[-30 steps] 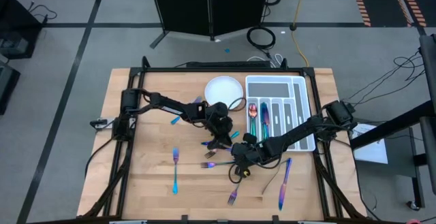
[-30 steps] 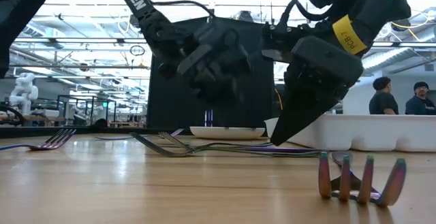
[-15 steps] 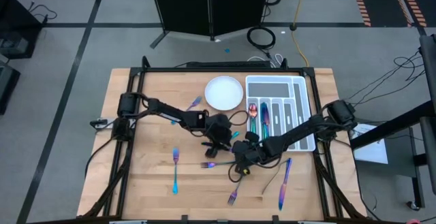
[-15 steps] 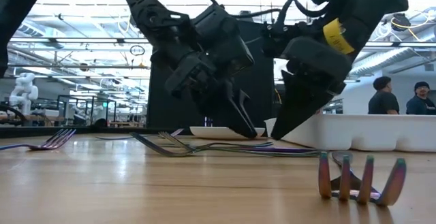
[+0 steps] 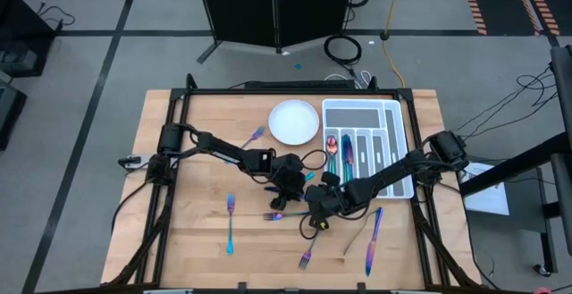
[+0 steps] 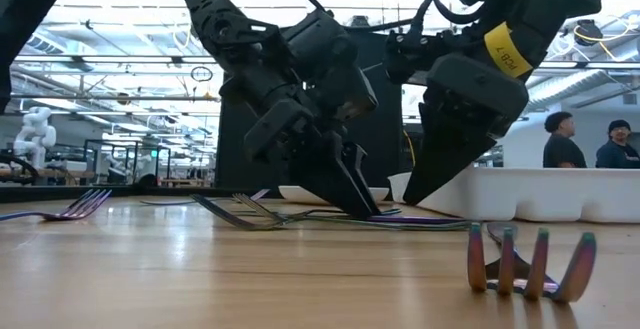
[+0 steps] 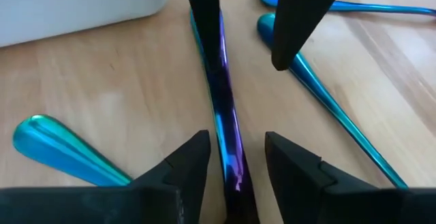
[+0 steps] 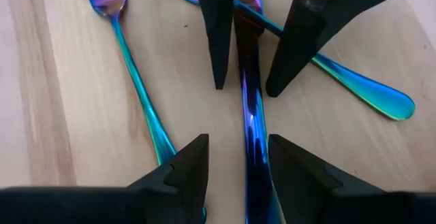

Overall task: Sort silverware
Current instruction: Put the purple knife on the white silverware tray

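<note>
Forks (image 5: 230, 222) are seen scattered toward the near edge of the wooden table (image 5: 179, 240), with a knife (image 5: 370, 240) lying by the near right corner; these are judged to be waiting their turn.

Mid-table, one slim iridescent utensil handle (image 7: 221, 108) is straddled from both ends. The left gripper (image 7: 235, 157) is set over it with jaws parted and a finger on either side, not touching; the right gripper (image 8: 238, 163) is set the same way, its fingers apart and the handle running between them. Nothing is held by either. Two grippers on one piece looks like a hand-off rather than a contest, so one is judged likely to yield. Room is tight here: the opposing fingertips are nearly met above the handle, and a teal fork (image 7: 61, 149) and other handles lie just beside.

Farther back, the white cutlery tray (image 5: 393, 115) is placed at the far right edge, a few pieces already slotted in. The round white plate (image 5: 293, 121) sits just left of it. Open wood is left along the left edge for withdrawal.
</note>
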